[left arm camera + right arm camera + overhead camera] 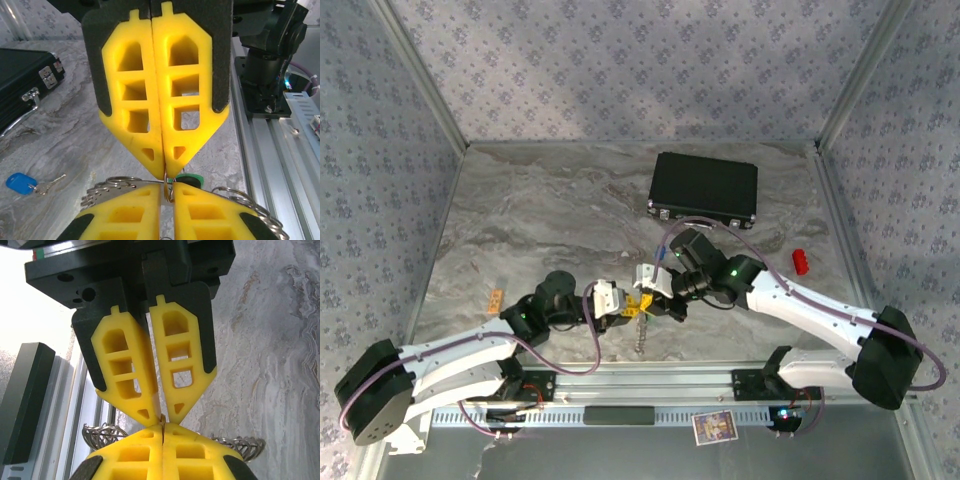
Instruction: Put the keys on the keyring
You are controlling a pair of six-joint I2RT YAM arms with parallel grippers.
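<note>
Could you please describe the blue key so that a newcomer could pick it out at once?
Start at the black case on the marble table. Just off its latched edge, the blue key lies flat on the marble. Its blue head sets it apart from the green key, which is up at the keyring.

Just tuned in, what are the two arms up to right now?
Both arms meet tip to tip above the table, near its front edge. The left gripper is closing and the right gripper is pinched shut on the keyring, held up between them. The green key shows its head right at the fingertips; whether it is threaded on I cannot tell. The blue key lies on the table, apart and untouched.
</note>
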